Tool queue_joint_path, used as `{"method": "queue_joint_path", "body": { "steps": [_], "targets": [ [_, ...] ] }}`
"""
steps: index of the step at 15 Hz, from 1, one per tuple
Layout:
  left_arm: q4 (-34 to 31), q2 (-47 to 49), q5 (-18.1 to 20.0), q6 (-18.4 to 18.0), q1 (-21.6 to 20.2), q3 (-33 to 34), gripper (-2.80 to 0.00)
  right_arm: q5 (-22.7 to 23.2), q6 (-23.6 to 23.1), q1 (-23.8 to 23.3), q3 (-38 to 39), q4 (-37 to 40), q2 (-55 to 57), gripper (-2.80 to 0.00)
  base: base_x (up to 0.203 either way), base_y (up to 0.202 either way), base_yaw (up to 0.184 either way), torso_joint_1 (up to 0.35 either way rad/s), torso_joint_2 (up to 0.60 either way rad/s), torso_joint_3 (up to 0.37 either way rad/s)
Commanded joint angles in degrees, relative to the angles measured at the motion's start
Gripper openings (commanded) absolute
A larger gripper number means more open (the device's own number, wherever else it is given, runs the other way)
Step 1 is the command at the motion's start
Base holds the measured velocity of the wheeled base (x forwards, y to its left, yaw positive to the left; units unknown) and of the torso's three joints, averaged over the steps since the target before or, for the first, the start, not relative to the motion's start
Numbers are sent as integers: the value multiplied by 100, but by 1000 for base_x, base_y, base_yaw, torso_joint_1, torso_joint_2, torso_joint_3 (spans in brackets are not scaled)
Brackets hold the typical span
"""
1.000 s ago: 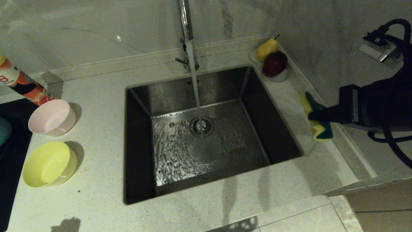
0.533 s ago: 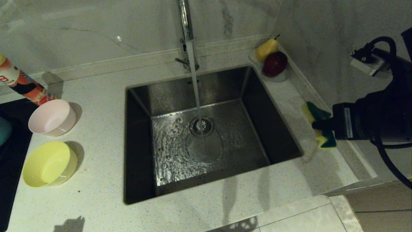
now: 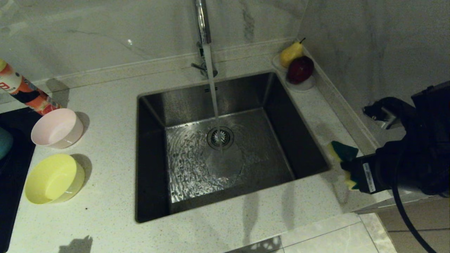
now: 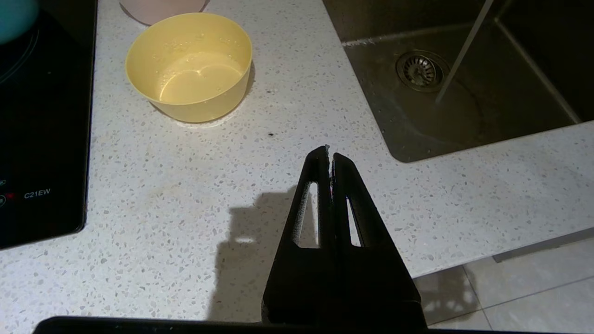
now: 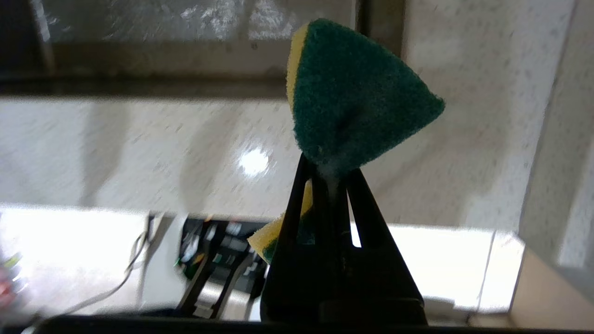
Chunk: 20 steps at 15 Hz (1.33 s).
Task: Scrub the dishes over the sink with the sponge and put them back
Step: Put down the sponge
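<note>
Speckled white countertop (image 3: 105, 211) surrounds the steel sink (image 3: 154, 147), where the faucet (image 3: 201, 21) runs water onto the drain strainer (image 3: 220, 137). A white dish (image 3: 306, 86) holding a pear (image 3: 291, 53) and a dark red apple (image 3: 300, 69) sits at the sink's far right corner. At the counter's right edge, the right gripper (image 3: 346, 165) points mostly down, fingers clamped on the green-and-yellow sponge (image 3: 342, 151), held off the counter. The left gripper (image 4: 328, 155) hovers over the near counter, fingers pressed together with nothing between them. Pink bowl (image 3: 56, 128) and yellow bowl (image 3: 52, 179) stand left of the sink; the yellow one looks wet inside
</note>
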State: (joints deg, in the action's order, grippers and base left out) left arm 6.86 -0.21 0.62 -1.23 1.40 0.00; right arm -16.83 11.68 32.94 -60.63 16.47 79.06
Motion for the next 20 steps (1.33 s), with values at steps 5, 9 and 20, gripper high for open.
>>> {"method": "queue_joint_path", "body": {
  "steps": [5,9,20],
  "targets": [
    [8,3,-1,0,0,229,-280,-341,-50,-75,904,-433,-172,-280,0,0,0,0,0,0],
    [8,3,-1,0,0,229,-280,-560,-72,-156,1549,-910,-236,-280,0,0,0,0,0,0],
    [8,3,-1,0,0,229,-280,-585,-549,-968,2376,-2725,551,-280,0,0,0,0,0,0]
  ]
}}
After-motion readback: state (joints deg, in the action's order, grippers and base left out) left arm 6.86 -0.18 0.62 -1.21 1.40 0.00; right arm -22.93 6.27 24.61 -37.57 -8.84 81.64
